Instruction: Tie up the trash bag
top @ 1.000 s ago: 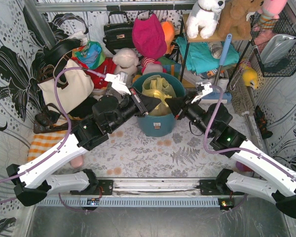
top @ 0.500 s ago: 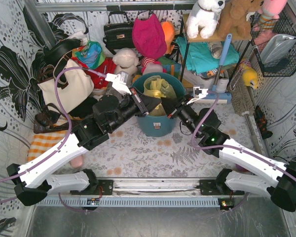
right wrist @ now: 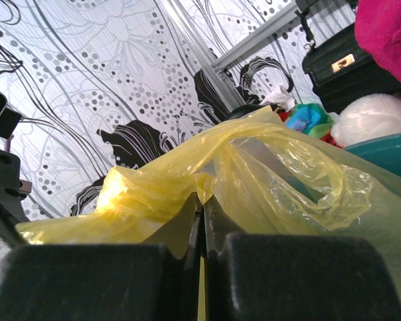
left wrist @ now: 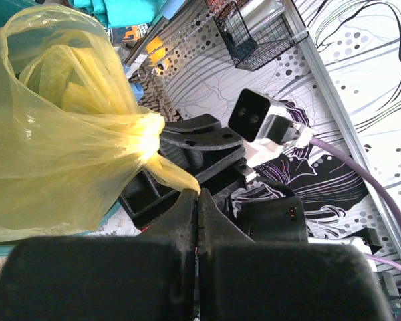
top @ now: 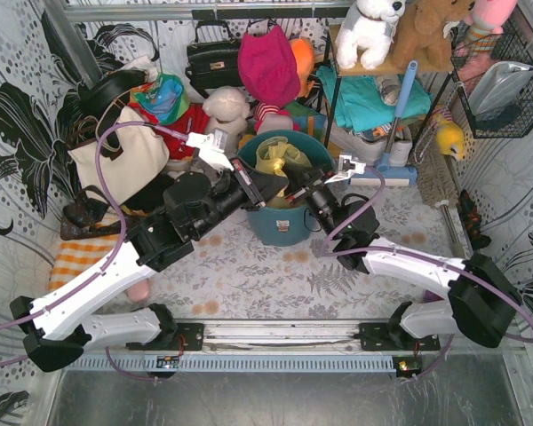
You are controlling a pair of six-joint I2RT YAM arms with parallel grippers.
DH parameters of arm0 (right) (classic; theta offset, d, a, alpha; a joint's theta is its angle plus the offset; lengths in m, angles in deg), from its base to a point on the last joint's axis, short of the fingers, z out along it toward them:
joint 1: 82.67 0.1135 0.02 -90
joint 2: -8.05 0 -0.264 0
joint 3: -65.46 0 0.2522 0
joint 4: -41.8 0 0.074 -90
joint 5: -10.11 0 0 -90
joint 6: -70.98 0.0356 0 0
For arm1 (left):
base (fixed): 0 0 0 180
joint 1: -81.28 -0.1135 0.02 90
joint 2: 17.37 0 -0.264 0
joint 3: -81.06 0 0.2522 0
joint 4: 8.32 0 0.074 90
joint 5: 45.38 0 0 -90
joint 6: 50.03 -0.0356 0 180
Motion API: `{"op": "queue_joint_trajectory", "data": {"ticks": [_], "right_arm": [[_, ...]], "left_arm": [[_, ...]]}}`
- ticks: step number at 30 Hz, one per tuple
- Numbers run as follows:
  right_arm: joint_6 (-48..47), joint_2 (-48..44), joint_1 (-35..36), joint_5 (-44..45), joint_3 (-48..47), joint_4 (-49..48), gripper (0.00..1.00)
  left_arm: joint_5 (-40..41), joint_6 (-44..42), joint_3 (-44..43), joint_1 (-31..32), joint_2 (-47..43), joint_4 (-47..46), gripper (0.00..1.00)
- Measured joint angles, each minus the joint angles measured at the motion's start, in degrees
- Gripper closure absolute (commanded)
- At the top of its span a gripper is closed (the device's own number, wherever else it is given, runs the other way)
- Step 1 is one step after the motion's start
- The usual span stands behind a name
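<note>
Table (top: 249,275) with a grey leaf-patterned cover carries the whole scene, its far edge crowded with bags and toys. Both arms reach from the near edge toward the middle of the far edge, where a round teal bin (top: 284,226) stands. The trash bag (top: 280,160) sits inside that bin, its thin yellow plastic rising above the rim and drawn into a bunched neck between the two grippers.

The left gripper (top: 265,186) comes in from the left side of the bin. In its wrist view the fingers (left wrist: 187,214) are pressed fully together with a pointed tail of the trash bag (left wrist: 60,134) pinched at their tips, just beyond a tight twist in the plastic. The right gripper (top: 295,191) meets it from the right. Its own camera shows the jaws closed flat on a fold of the trash bag (right wrist: 254,174), which drapes across both fingers (right wrist: 180,221).

Near the far left corner leans a cream tote bag (top: 129,164), with a black handbag (top: 215,60) behind it. A small orange-labelled packet (left wrist: 130,33) appears in the left wrist view, its print too blurred to read.
</note>
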Motion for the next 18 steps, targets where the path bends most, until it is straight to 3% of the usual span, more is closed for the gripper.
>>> {"op": "queue_joint_trajectory", "data": {"ticks": [7,18], "right_arm": [[2.34,10.34,0.0,-0.74,0.26,-17.51,1.0],[2.34,16.76,0.0,-2.78,-3.8,-23.39,1.0]], "left_arm": [[0.59,0.39,1.09,0.0,-1.95,0.39,1.0],[1.38,2.51,5.79,0.0,-4.7,2.34,1.0]]}}
